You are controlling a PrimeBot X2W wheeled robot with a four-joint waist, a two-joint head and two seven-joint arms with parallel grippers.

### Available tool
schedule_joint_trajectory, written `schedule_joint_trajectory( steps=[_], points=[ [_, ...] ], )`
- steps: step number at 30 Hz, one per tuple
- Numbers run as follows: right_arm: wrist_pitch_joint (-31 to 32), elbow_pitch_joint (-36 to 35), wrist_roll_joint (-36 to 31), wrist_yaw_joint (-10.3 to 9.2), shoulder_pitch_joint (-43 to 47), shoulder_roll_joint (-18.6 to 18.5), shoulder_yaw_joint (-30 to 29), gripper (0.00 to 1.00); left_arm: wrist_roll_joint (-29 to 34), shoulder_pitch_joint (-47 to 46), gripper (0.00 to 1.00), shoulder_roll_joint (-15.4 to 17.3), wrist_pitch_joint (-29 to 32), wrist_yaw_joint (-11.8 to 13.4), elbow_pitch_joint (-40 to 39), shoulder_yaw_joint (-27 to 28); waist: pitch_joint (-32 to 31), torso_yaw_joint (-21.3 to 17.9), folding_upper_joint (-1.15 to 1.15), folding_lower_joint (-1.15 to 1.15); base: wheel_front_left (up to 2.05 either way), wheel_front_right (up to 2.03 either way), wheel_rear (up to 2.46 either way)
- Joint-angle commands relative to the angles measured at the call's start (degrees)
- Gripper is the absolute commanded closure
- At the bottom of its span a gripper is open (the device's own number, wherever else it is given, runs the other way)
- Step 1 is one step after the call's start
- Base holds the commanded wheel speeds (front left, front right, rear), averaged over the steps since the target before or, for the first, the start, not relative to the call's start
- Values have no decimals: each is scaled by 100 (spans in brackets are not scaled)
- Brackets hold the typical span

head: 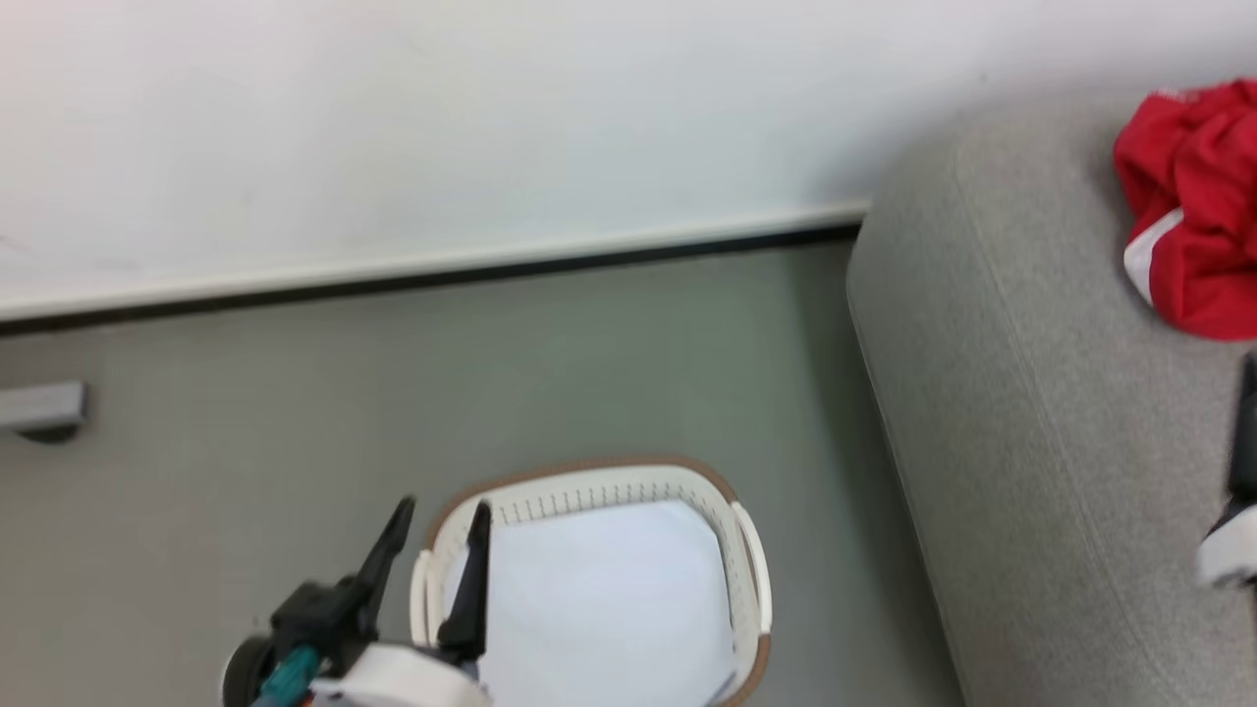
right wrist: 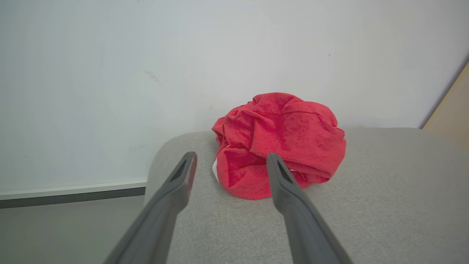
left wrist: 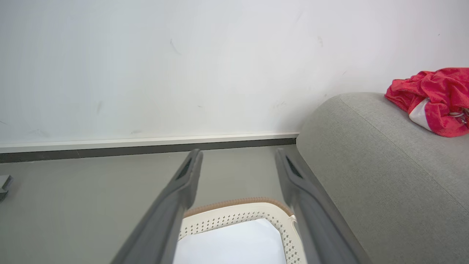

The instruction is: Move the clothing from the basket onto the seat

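Red clothing (right wrist: 278, 145) bunched centre frame on seat (right wrist: 384, 205), just beyond right gripper (right wrist: 231, 157); fingers spread, empty. Heap roundish, no clear axis. Left gripper (head: 442, 511), lower left, splayed and empty over basket (head: 589, 469) holding pale sheet (head: 609, 599). Right arm far nearer.

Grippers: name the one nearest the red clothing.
The right gripper, its open fingers pointing at the red clothing on the sofa; the left gripper hangs by the basket instead.
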Motion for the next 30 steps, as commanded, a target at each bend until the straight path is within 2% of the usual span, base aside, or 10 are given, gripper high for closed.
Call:
schedule_joint_trajectory(
  steps=[1,7,14,20,30],
  points=[
    [-13,-287,-29,-14,407,146,65,0,-49,224,0,37,-45,49,29,86,-435,182,0,2,0,0,0],
    [-7,-1232,-208,-13,1443,563,341,0,-134,820,0,88,-86,153,72,473,-885,380,0,2,0,0,0],
    [-7,-1950,-398,-14,2333,999,517,0,158,1359,0,7,-88,169,-70,930,-1286,584,0,2,0,0,0],
    [-7,-2049,-327,-13,2767,1127,735,0,342,1544,0,-173,-88,-33,3,1296,-1396,673,0,2,0,0,0],
    [-8,-1771,-90,-14,3011,1160,1136,0,719,1747,0,-463,-87,-375,151,1692,-1500,648,0,2,0,0,0]
  ],
)
